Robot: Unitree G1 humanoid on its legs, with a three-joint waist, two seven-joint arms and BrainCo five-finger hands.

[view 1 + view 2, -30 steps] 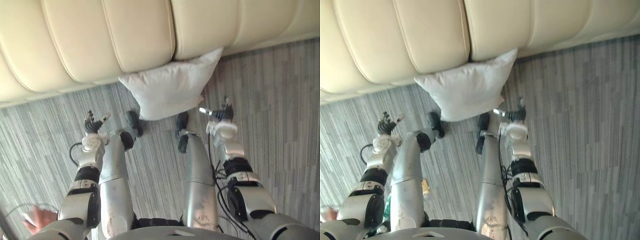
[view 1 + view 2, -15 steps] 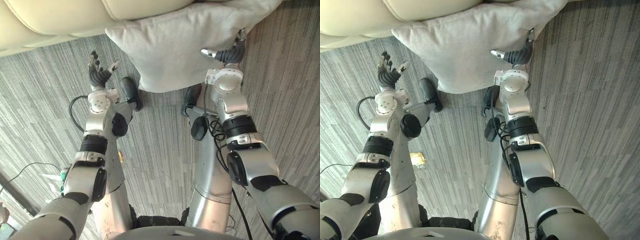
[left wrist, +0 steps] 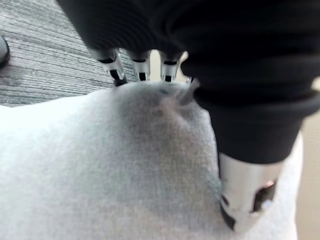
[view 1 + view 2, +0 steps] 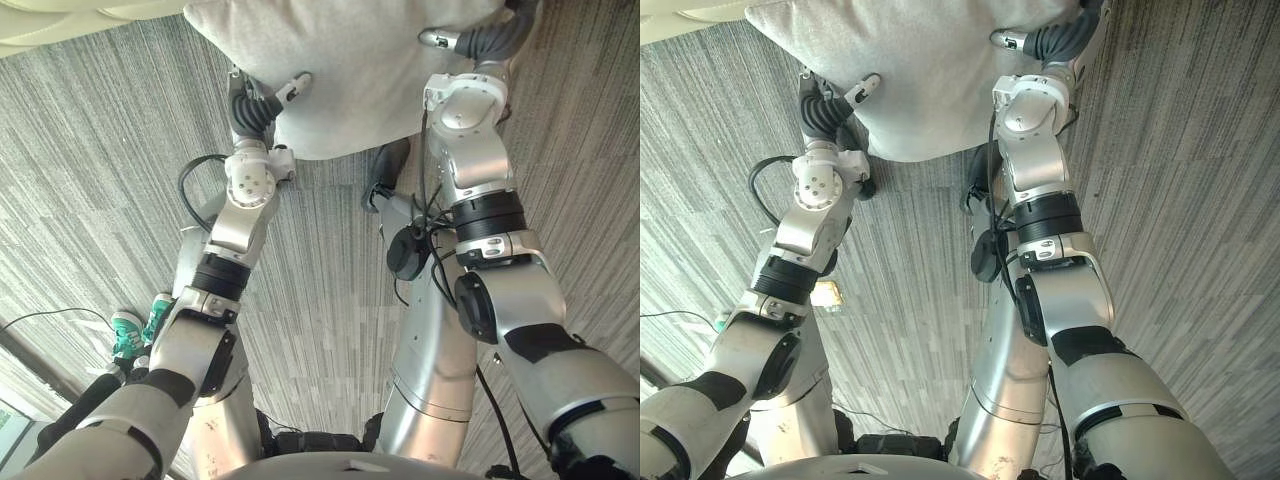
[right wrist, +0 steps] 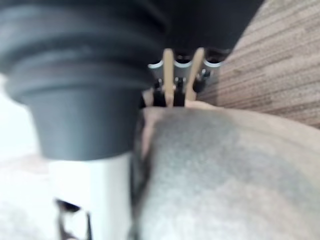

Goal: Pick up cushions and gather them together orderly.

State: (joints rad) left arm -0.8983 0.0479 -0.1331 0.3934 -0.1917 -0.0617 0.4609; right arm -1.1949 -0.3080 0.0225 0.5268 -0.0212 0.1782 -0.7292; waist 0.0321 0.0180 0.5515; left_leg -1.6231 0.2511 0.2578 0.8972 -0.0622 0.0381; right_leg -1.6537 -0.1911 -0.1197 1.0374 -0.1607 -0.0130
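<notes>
- On the grey carpet before the robot lies the pale cushion.
- The left hand, spread clear of it half a second ago, now pinches its left edge, thumb on top.
- The right hand stays at the right edge; whether it grips cannot be told.

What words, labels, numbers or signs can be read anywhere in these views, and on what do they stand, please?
No text can be read in any view.
The grey cushion, the cream sofa and the striped carpet show no print.
A small yellowish patch lying on the carpet is too small to read.
</notes>
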